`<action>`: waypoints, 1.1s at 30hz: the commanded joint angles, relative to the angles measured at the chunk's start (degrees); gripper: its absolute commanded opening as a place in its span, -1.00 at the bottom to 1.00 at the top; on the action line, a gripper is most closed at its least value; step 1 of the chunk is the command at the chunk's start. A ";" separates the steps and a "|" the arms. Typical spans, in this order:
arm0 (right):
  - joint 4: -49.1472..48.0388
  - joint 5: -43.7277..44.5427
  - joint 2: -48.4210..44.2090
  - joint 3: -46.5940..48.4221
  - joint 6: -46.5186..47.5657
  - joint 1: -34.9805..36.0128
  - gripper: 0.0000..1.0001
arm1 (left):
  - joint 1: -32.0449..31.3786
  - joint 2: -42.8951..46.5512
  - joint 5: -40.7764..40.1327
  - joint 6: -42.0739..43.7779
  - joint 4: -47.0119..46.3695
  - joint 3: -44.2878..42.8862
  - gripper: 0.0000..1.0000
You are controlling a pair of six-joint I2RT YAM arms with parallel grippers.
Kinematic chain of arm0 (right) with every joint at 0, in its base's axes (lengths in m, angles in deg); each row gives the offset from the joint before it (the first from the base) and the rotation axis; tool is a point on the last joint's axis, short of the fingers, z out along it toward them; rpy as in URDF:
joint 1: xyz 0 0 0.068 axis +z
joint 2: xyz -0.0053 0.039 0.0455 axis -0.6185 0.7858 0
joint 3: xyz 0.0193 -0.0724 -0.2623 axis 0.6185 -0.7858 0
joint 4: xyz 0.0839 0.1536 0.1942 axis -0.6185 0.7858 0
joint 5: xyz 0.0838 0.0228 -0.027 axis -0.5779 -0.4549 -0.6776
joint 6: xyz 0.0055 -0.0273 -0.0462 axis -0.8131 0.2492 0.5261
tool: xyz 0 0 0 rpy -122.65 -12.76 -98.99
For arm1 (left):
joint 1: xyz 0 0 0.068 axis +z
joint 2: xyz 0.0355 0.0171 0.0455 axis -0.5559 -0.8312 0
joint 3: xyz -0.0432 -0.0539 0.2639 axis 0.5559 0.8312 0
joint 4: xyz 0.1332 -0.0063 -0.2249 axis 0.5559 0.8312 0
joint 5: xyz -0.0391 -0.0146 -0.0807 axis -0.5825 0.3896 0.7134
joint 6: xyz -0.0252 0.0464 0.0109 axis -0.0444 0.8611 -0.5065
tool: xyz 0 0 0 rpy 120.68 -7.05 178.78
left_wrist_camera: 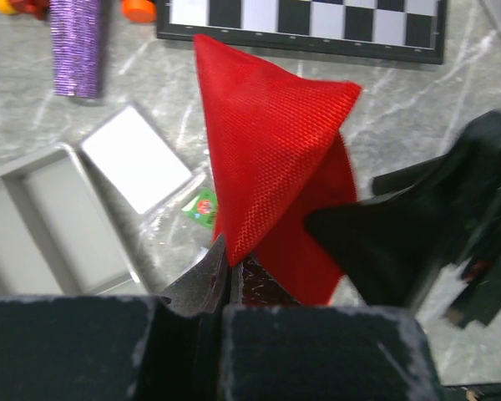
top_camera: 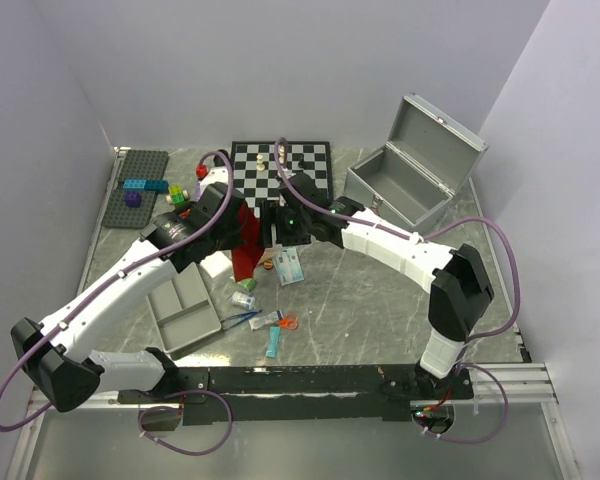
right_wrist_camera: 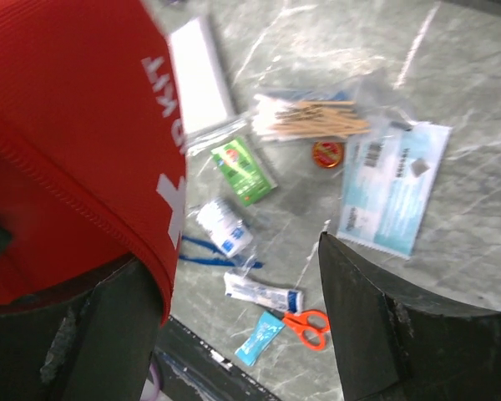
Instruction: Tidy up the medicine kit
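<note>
- Nearest the arm bases, on the desk (top_camera: 380,310): orange-handled scissors (right_wrist_camera: 305,324), a teal sachet (right_wrist_camera: 259,338) and a white tube (right_wrist_camera: 263,292) lie close together.
- Just beyond them: a small white bottle (right_wrist_camera: 224,227) with a blue label, a green packet (right_wrist_camera: 244,170), a bag of cotton swabs (right_wrist_camera: 313,119), a round red tin (right_wrist_camera: 326,153) and a pale blue flat packet (right_wrist_camera: 392,185), all lying on the desk.
- Left of this group: the grey divided tray (top_camera: 180,300) rests on the desk, with a white box (left_wrist_camera: 135,159) just beside its far corner.
- Left pincer (left_wrist_camera: 227,271): fingers together, clamped on an edge of the red pouch (left_wrist_camera: 267,150). The pouch is lifted above the desk and folded to a point.
- Right pincer (right_wrist_camera: 238,276): fingers wide apart, gripping nothing. The red pouch, showing white lettering and part of a white cross, lies against one finger. The desk shows between the two fingers.
- Beyond the pouch: the chessboard (top_camera: 280,165) lies flat.
- Far right: a grey case (top_camera: 405,185) stands on the desk, well apart from both pincers, with its lid (top_camera: 442,140) swung up and leaning back.
</note>
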 commanded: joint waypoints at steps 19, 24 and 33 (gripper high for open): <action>-6.80 -6.70 -12.44 -7.31 2.10 -1.68 0.80 | -0.16 -3.51 -12.04 1.92 7.28 -4.97 -0.98; -7.32 0.14 -15.43 -13.19 4.38 -1.68 0.74 | -0.07 -2.02 -16.52 -4.13 8.60 -4.01 -0.99; -12.52 7.89 -16.60 -23.41 9.04 -1.15 0.60 | 1.07 5.54 -18.29 -9.07 7.64 3.19 -0.99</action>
